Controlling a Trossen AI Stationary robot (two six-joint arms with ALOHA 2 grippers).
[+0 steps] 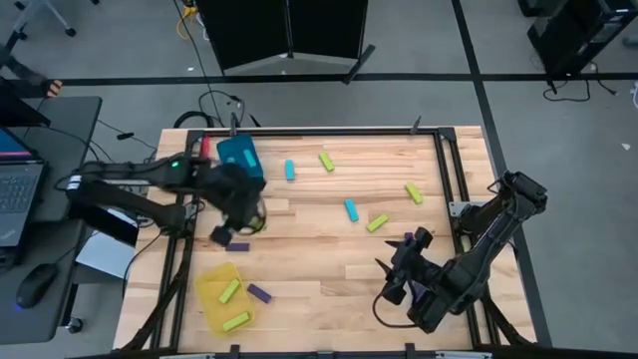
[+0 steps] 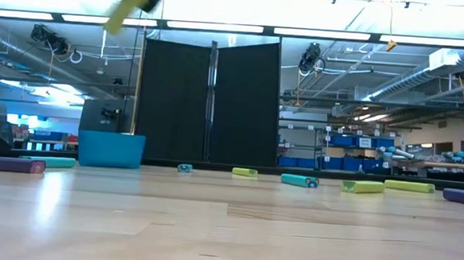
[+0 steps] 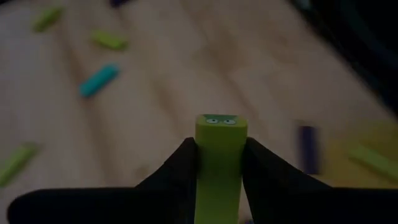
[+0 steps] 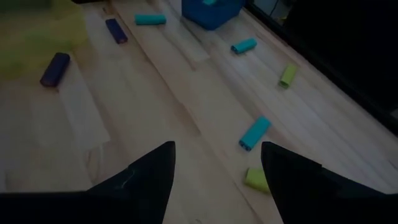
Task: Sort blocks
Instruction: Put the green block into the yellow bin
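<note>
Our left gripper (image 3: 219, 163) holds a lime block (image 3: 219, 155); we should carry it level above the yellow bin (image 1: 211, 289), then release; right gripper (image 4: 217, 163) waits wide open

Dim, blurred wrist views; bright ceiling glare.

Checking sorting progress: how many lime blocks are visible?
6 lime blocks: two in the yellow bin, three loose on the table, one gripped by the left end effector. Others may be hidden beneath the arms.
</note>
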